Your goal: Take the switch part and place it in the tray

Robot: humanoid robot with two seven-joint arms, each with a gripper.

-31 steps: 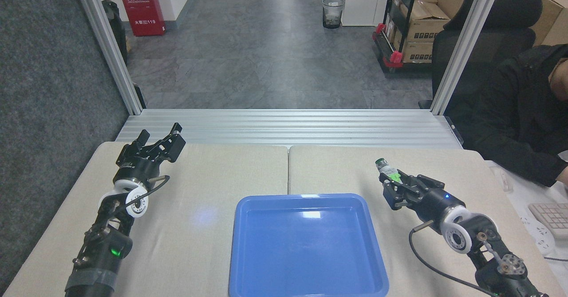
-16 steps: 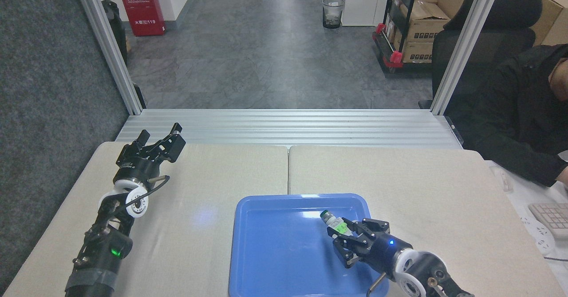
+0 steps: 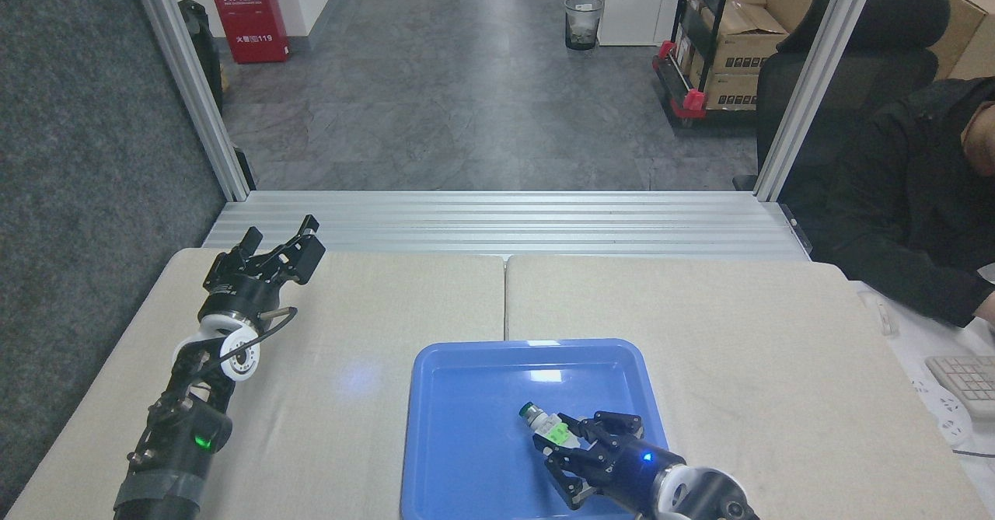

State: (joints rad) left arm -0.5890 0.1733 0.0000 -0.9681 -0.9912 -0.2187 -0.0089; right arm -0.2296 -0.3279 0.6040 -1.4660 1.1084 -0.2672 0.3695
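Head view: the right gripper [image 3: 561, 448] reaches over the blue tray [image 3: 466, 458], its fingers closed on the switch part [image 3: 544, 425], which sits over the tray's right half, inside the rim, with bare blue floor open to its left. Whether the part touches the floor cannot be told. The left gripper [image 3: 284, 246] rests well left of the tray near the table's [image 3: 777, 349] far edge, fingers spread and holding nothing. Far beyond the tray, a red cabinet [image 3: 247, 12] bears Chinese characters and "119".
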